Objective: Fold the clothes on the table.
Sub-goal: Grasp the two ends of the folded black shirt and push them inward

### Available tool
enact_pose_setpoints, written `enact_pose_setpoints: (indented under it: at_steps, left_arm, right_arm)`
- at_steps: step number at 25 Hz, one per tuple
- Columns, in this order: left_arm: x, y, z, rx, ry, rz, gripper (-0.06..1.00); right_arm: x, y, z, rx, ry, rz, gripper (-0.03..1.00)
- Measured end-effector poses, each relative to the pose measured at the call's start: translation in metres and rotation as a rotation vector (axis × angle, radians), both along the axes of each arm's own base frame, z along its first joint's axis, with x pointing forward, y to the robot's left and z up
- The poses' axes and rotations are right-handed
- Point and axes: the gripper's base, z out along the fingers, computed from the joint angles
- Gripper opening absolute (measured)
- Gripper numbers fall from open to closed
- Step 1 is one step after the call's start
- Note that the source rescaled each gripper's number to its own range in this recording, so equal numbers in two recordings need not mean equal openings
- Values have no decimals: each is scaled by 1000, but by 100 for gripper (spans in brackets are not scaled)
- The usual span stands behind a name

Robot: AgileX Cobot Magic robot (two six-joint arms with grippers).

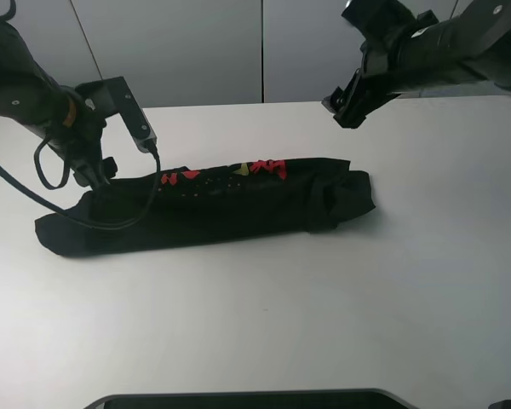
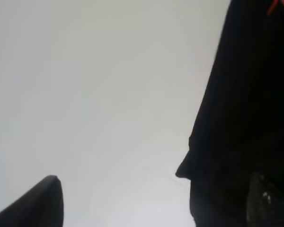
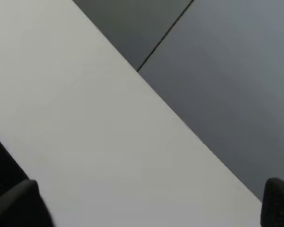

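Observation:
The clothes (image 1: 213, 204), a black T-shirt with red characters along its far edge, lie on the white table (image 1: 264, 315) as a long narrow strip running left to right. My left gripper (image 1: 100, 175) hangs just over the strip's left end. In the left wrist view it is open (image 2: 151, 203), with one fingertip (image 2: 42, 203) over bare table and the other over the black cloth (image 2: 246, 118). My right gripper (image 1: 345, 106) is raised above the far side of the table, clear of the shirt. In the right wrist view it is open (image 3: 146, 203), with only table between its fingers.
Grey wall panels (image 1: 204, 51) stand behind the table's far edge. A cable (image 1: 85, 223) from the left arm droops across the shirt's left part. A dark edge (image 1: 247, 399) shows at the near side of the table.

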Motion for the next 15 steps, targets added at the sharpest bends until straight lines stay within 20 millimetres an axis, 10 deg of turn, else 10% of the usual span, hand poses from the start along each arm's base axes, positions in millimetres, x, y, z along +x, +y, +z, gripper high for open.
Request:
enact_pose_setpoints:
  at_steps: [8, 15]
  left_arm:
    - [-26, -5, 28, -255, 80, 302, 100]
    - [-37, -10, 23, -377, 217, 464, 100]
  right_arm:
    - [-28, 10, 15, 311, 292, -54, 100]
    - [-38, 14, 0, 348, 503, -81, 70]
